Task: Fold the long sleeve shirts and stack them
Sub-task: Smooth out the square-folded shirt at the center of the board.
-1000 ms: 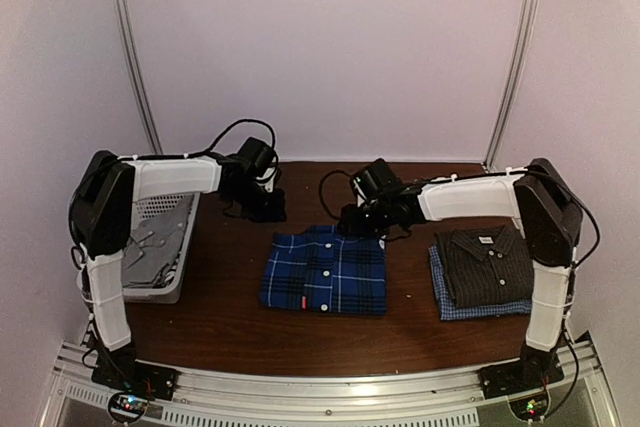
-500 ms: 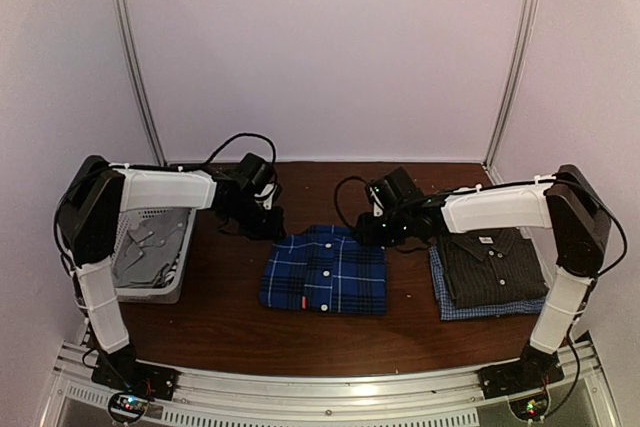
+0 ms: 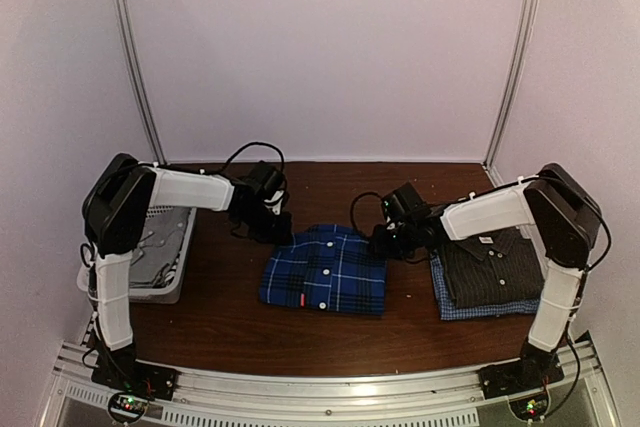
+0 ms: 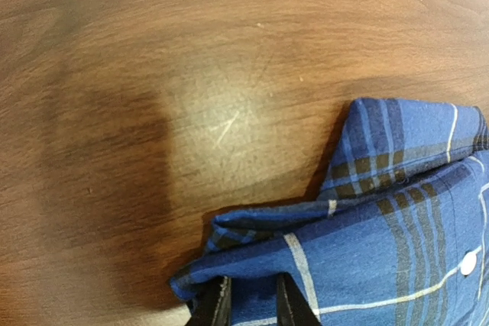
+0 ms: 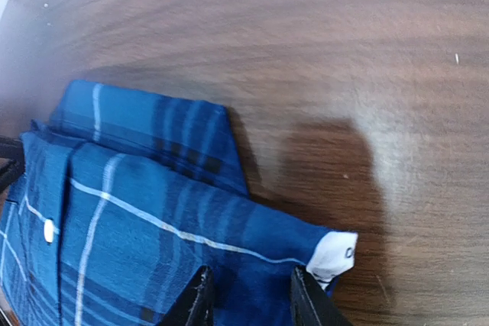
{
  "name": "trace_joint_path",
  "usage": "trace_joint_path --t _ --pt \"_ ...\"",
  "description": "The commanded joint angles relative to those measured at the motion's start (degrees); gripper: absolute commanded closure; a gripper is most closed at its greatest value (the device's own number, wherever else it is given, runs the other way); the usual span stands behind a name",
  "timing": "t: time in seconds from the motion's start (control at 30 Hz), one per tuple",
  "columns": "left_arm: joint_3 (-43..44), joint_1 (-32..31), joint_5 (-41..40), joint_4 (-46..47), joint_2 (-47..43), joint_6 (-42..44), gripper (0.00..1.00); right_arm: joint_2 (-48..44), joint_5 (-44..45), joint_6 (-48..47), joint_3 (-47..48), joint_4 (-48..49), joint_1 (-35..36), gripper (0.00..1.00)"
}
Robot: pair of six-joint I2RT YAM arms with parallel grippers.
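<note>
Overhead, a folded blue plaid shirt (image 3: 325, 269) lies mid-frame; the left gripper (image 4: 254, 307) pinches its upper-left corner, the right gripper (image 5: 252, 295) straddles the upper-right corner, grip unclear, seemingly to carry it onto the dark grey shirt (image 3: 490, 265) at right.

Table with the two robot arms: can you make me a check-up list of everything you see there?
Surface: brown wooden table, faint scratches.
Job's things: royal-blue plaid button-up shirt folded at centre; dark grey checked shirt folded on top of a pale blue checked shirt, right side.
Clutter: white plastic mesh basket, left edge.
Grippers: left gripper and right gripper each straddle a far corner of the plaid shirt; grip not clear.
Cables: black cables loop off both wrists.
Surroundings: pale walls, metal uprights, metal rail in front.
</note>
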Motion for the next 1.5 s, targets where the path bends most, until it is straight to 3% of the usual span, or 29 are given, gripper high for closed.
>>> trace_joint_path --t 0.0,0.2,0.4,0.53,0.8,1.0,1.17,1.47 --pt "1.4 0.8 0.5 1.3 1.3 -0.6 0.77 0.7 -1.6 1.5 -1.4 0.3 -1.4 0.64" --pt "2.9 0.8 1.9 -2.9 0.6 -1.8 0.74 -0.5 -1.6 -0.4 1.2 -6.2 -1.5 0.64" --pt "7.2 0.9 2.4 -11.6 -0.1 -1.3 0.67 -1.9 -3.1 2.3 -0.2 -7.7 -1.2 0.63" --pt "6.0 0.6 4.5 -12.5 -2.7 -2.1 0.66 -5.6 -2.4 3.3 -2.0 -6.5 0.1 0.61" --pt "-4.0 -4.3 1.5 -7.8 -15.4 2.1 0.64 -12.8 8.6 -1.0 -1.8 -9.3 6.2 0.54" --pt "-15.2 -11.8 7.5 2.3 -23.9 -1.6 0.63 -15.3 16.9 3.4 4.0 -17.2 16.3 0.52" --pt "-20.5 -14.7 10.7 9.3 -23.9 -4.8 0.63 -14.0 19.3 6.4 7.7 -19.2 22.7 0.52" --pt "-20.9 -14.6 5.3 10.9 -18.1 -5.1 0.64 -8.0 17.0 8.5 5.7 -12.8 23.7 0.53"
